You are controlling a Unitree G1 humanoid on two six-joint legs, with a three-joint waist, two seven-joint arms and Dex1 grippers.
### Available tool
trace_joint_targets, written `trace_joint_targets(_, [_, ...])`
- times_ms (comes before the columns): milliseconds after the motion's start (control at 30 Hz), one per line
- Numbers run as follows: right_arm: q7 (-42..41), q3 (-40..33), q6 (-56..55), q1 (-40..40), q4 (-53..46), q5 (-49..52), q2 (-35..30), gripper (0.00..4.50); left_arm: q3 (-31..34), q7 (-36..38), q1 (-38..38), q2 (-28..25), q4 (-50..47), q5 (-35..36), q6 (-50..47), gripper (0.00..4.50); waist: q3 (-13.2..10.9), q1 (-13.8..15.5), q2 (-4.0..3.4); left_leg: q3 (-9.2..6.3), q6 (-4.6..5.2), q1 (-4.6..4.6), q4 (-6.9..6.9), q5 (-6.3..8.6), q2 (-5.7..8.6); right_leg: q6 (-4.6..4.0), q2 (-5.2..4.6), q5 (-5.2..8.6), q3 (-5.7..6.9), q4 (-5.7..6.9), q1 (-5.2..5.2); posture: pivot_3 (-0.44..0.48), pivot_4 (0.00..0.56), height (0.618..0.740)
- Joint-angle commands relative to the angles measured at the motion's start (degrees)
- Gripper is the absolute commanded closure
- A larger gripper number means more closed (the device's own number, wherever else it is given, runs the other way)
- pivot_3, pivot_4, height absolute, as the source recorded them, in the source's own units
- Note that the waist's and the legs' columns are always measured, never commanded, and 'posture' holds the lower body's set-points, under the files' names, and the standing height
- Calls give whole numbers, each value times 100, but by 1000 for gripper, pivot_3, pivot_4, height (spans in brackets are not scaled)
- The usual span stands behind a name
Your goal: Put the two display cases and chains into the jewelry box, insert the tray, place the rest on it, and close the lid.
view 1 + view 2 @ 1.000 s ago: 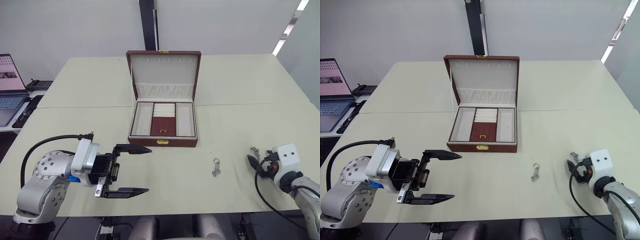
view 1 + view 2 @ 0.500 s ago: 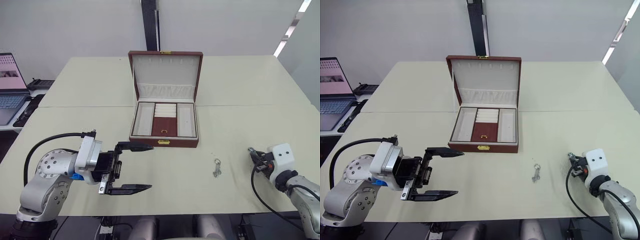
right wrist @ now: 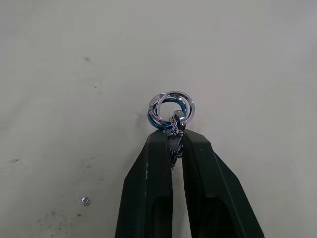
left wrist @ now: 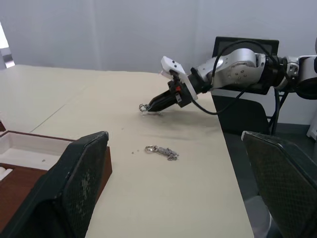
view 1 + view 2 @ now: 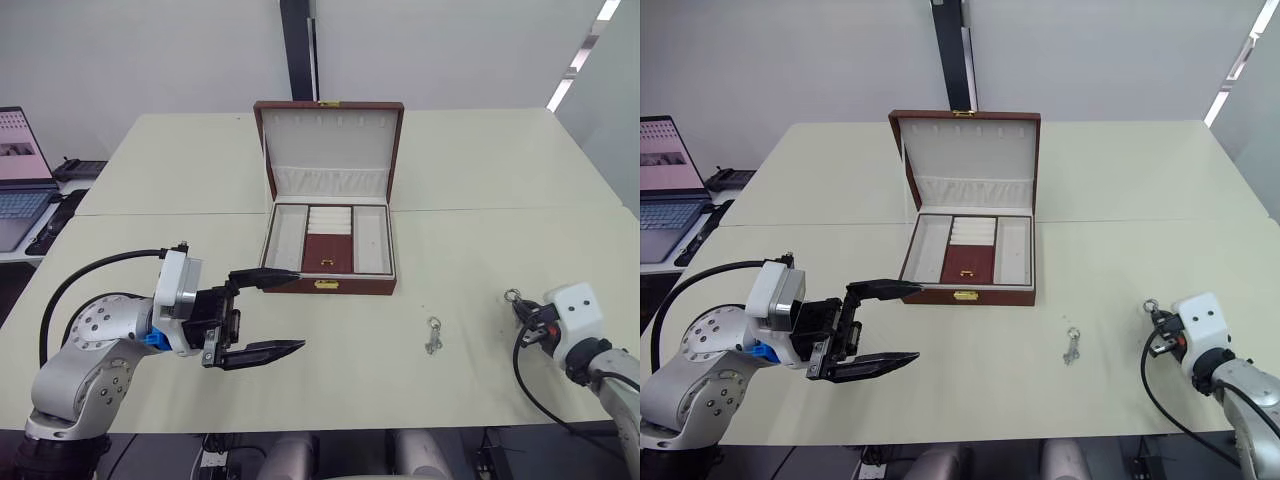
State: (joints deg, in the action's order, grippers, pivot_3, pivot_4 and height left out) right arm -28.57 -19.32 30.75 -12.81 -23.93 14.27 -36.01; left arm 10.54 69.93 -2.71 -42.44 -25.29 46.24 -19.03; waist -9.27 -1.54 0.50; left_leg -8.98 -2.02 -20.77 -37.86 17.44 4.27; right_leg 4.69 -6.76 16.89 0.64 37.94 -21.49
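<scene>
Trinket (image 3: pixel 171 111) pinched thin in right pincer (image 3: pixel 173 141), left pincer (image 5: pixel 270 315) wide and empty, could slip onto counter (image 5: pixel 480 250) if jolted.

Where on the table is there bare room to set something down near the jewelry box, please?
Bare tabletop lies to the right of the jewelry box, up to the table edge, and behind the lid. In front it is tighter: the open left gripper hovers by the box's front left corner, one trinket lies front right, and the right gripper pinches another.
</scene>
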Motion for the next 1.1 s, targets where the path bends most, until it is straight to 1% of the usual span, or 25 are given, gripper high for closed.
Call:
trace_joint_targets(33, [-259, -223, 223, 223, -518, 229, -375, 4440, 405, -505, -32, -40, -254, 273, -232, 0, -2, 0, -3, 1, 1, 0, 0, 0, 0, 0, 0, 0, -2, 0, 0, 0, 150, 740])
trace_joint_targets(100, [-391, -236, 475, 461, -714, 409, -593, 4440, 551, -807, -32, -27, -288, 363, -379, 0, -3, -1, -3, 2, 1, 0, -1, 1, 1, 0, -1, 0, -4, 0, 0, 0, 150, 740])
trace_joint_targets(200, [-577, -16, 985, 1157, -933, 711, -978, 4440, 845, -1171, 131, -34, -352, 386, -497, 0, -6, -16, -6, 2, 1, -1, 0, 0, 0, 0, 0, 0, -2, 0, -2, 0, 150, 740])
trace_joint_targets(300, [-623, 413, 1441, 2020, -934, 892, -1159, 4440, 1068, -1531, 296, -48, -401, 411, -668, 0, -9, -15, -3, 1, 0, -2, 1, 0, -1, 0, 1, 0, -1, -2, -4, 0, 150, 740])
trace_joint_targets(400, [-621, 992, 1796, 2997, -808, 944, -1137, 4440, 1273, -1880, 389, 0, -368, 403, -765, 0, -14, -6, 2, -3, -1, -5, 0, -1, -1, 0, 0, 0, 1, -4, -4, 0, 150, 740])
trace_joint_targets(533, [-595, 1920, 2167, 4532, -377, 895, -750, 4440, 1496, -2208, 489, 0, -301, 426, -904, 0, -19, -21, 2, -1, -8, -12, 0, -5, -2, 0, -2, 0, -2, -4, -15, 0, 150, 740])
trace_joint_targets(633, [-656, 2537, 2259, 5614, 90, 794, -327, 4440, 1715, -2394, 582, 30, -212, 452, -971, 0, -21, -26, 4, -1, -23, -19, 4, -12, -2, -1, -2, 0, -3, -4, -27, 0, 150, 740])
trace_joint_targets(800, [-855, 3217, 2061, 6895, 958, 598, 407, 4440, 2000, -2558, 842, 91, -157, 440, -968, 0, -22, -29, 4, -2, -26, -51, 2, -14, -8, -2, -10, -1, -6, 0, -67, 0, 150, 740])
trace_joint_targets(900, [-961, 3448, 1861, 7358, 1480, 483, 848, 4440, 2119, -2756, 915, 175, -164, 452, -983, 0, -22, -30, 5, -5, -28, -64, -2, -15, -9, -1, -18, -2, -4, 4, -80, 0, 150, 740])
trace_joint_targets(1100, [-1225, 3848, 1296, 7675, 2205, 127, 1448, 4440, 2239, -3039, 1054, 241, -228, 462, -1056, 0, -21, -28, 6, -14, -29, -67, -4, -16, -6, -1, -21, -3, -3, 6, -80, 0, 150, 740])
